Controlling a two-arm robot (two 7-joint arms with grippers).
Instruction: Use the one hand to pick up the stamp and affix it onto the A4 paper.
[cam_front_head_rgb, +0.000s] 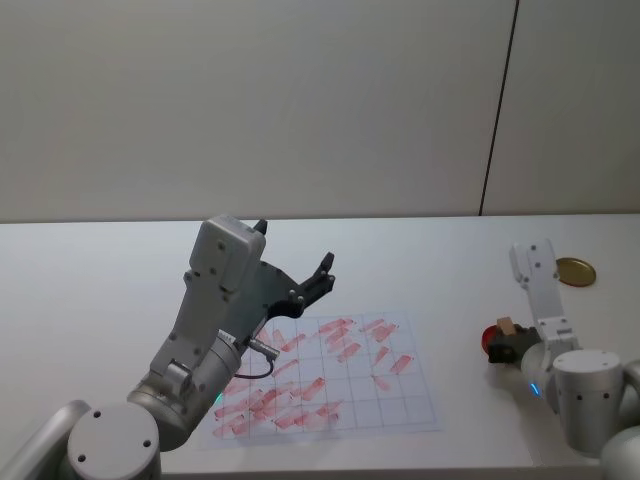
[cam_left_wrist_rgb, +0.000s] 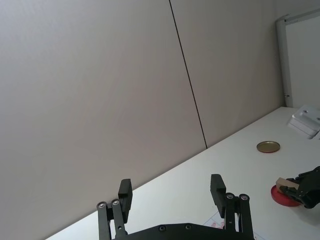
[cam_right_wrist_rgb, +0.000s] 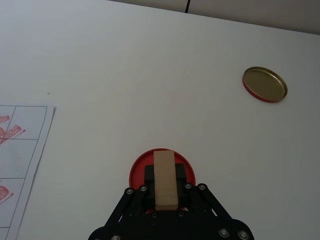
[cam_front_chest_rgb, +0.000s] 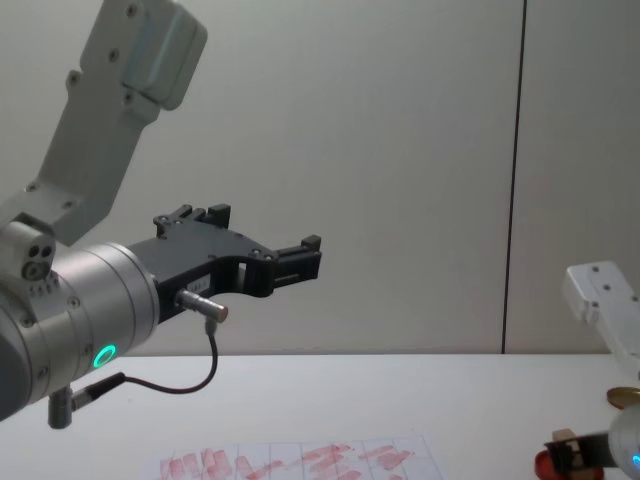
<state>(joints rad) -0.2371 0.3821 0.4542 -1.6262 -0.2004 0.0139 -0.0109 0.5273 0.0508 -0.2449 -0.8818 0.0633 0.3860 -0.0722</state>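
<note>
Jaws of my right gripper (cam_right_wrist_rgb: 165, 186) clamp the wooden stamp (cam_right_wrist_rgb: 165, 172) over the red ink pad (cam_right_wrist_rgb: 138, 172), right of the A4 paper (cam_front_head_rgb: 405, 392). My left gripper (cam_left_wrist_rgb: 171, 190) hangs above the paper, jaws wide.

The stamp (cam_right_wrist_rgb: 165, 180) is pale bare wood, matt. The ink pad (cam_right_wrist_rgb: 137, 175) beneath it is a dull, flat red. Toward the table's far right corner, the lid (cam_right_wrist_rgb: 264, 84) looks like gold-toned metal with a soft sheen. The A4 paper (cam_front_head_rgb: 410, 400) is matt white, smudged with red ink. The table (cam_front_head_rgb: 420, 260) is smooth matt white. The right gripper (cam_right_wrist_rgb: 165, 174) and left gripper (cam_left_wrist_rgb: 171, 186) are matt black with bright metal screws.
</note>
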